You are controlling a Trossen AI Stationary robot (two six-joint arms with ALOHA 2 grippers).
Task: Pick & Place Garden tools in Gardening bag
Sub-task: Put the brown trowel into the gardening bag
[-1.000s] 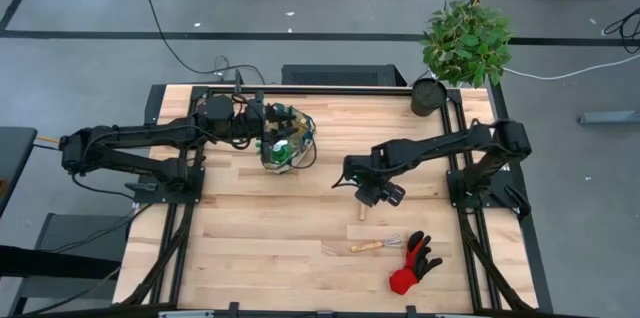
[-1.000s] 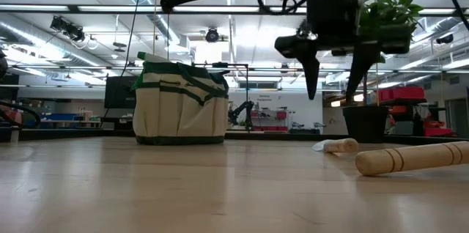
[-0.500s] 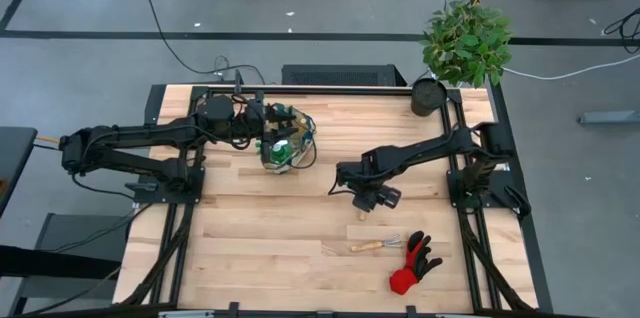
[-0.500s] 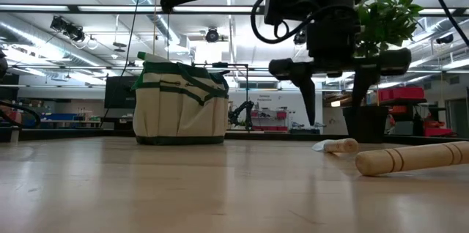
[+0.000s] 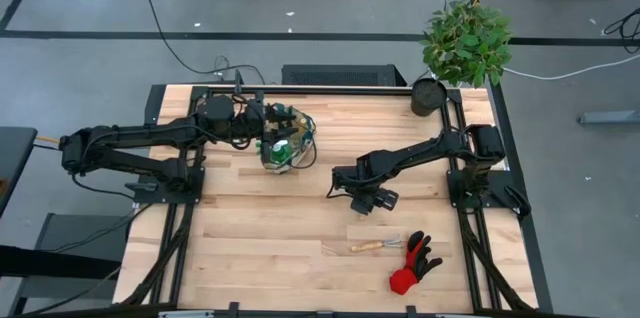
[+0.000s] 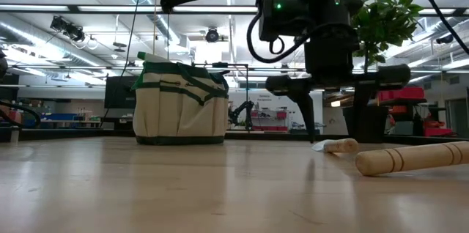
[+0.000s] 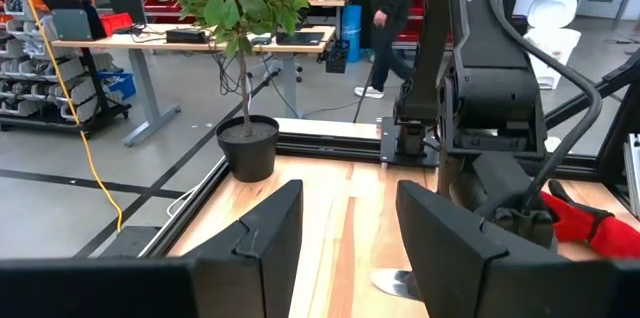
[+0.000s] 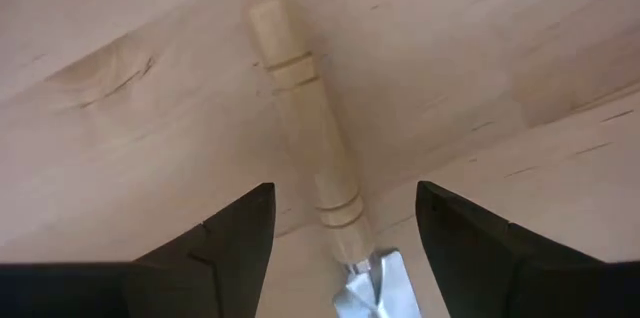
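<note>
Near edge: we see the red-and-black glove (image 5: 414,263) lying on the table (image 5: 250,248), and just beside it a wooden-handled tool (image 5: 375,245) with its metal prongs.

Right gripper (image 5: 362,202): we have it low over the middle of the table, fingers (image 8: 230,238) spread wide apart and straddling a second wooden-handled tool (image 8: 305,148); nothing is clamped, and the handle lies flat on the wood between the two fingers. In the low view the gripper (image 6: 333,119) hangs with its tips down near the tabletop, the pale handle (image 6: 341,145) just beside it.

Left gripper (image 5: 262,123): we find it hovering above the gardening bag (image 5: 284,143), fingers (image 7: 270,233) partly apart with nothing between them.

Gardening bag: it stands upright on the left half of the table, tan with green trim (image 6: 181,101), tools already poking out of its top.

Far corner: the dark plant pot (image 5: 428,96) stands at the table's back right, with the leafy plant (image 5: 466,43) just beyond it.
</note>
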